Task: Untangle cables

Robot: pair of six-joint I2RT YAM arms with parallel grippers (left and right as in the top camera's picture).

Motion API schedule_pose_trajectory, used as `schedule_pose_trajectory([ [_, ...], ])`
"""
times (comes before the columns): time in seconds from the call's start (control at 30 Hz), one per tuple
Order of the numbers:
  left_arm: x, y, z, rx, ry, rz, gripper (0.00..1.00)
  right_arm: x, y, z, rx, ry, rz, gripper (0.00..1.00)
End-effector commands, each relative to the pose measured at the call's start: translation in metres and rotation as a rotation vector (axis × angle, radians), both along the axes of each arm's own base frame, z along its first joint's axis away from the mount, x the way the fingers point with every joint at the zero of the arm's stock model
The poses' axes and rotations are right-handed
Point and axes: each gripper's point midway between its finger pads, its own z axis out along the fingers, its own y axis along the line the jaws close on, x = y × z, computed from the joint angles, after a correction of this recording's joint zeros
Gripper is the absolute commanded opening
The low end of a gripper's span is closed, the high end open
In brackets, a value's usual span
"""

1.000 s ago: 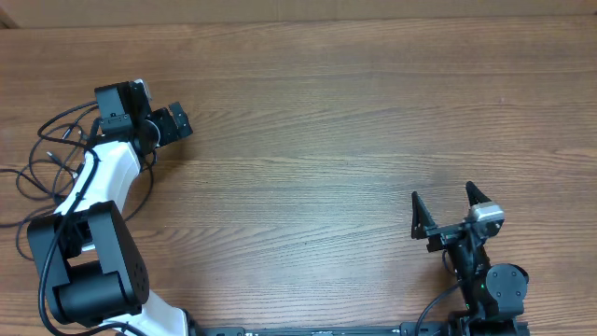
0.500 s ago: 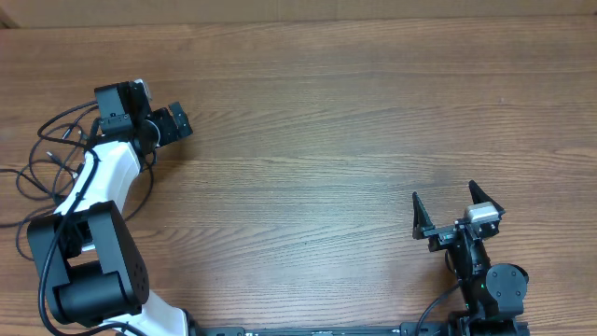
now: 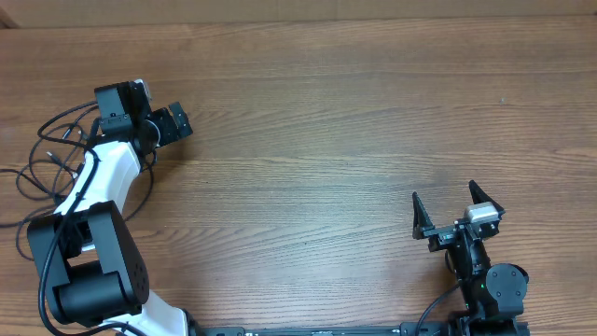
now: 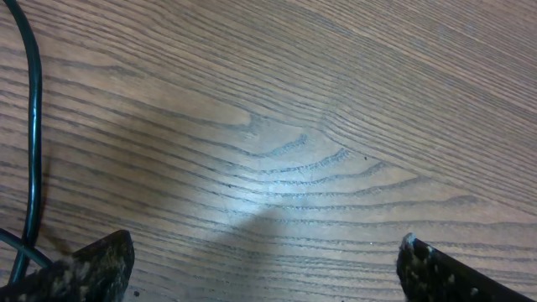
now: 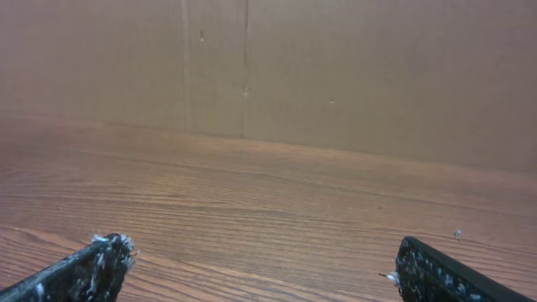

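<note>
Cables (image 3: 58,161) lie in a loose tangle of loops at the far-left edge of the wooden table (image 3: 326,140), to the left of the left gripper (image 3: 173,123) and partly under its white arm. The heap is longer from far to near than from left to right. They are well apart from the right gripper (image 3: 451,213), which sits near the right edge with its jaws spread wide.

The left wrist view shows what the overhead does not. The left gripper (image 4: 264,264) is also wide open and holds nothing. One black strand (image 4: 34,126) runs down the left side of that view, bending in beside the left fingertip (image 4: 92,268); whether they touch I cannot tell. The right wrist view shows only bare wood between the spread fingertips of the right gripper (image 5: 264,268), with a cardboard wall (image 5: 336,67) behind.
</note>
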Motion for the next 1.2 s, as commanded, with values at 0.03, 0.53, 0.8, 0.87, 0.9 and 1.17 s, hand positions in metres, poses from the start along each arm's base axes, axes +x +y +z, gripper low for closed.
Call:
schedule_pose_trajectory([
  [0.03,0.004,-0.006,0.007,-0.005,-0.019,-0.021,1.00,0.000,-0.001,-0.002,-0.008,-0.004,-0.005,1.00],
  [0.53,0.005,-0.016,0.010,0.002,-0.025,-0.042,1.00,0.000,-0.001,-0.002,-0.008,-0.004,-0.006,1.00],
  [0.8,0.006,-0.016,0.055,0.023,-0.127,-0.044,0.99,0.000,-0.001,-0.002,-0.008,-0.004,-0.006,1.00],
  [0.87,0.004,-0.018,0.075,0.032,-0.169,-0.047,0.99,0.000,-0.001,-0.002,-0.008,-0.005,-0.006,1.00],
  [0.9,0.003,-0.020,0.087,0.037,-0.194,-0.050,0.99,0.000,-0.001,-0.002,-0.008,-0.005,-0.005,1.00],
  [1.17,-0.020,-0.033,0.186,0.079,-0.419,-0.069,0.99,0.000,-0.001,-0.002,-0.008,-0.005,-0.006,1.00],
])
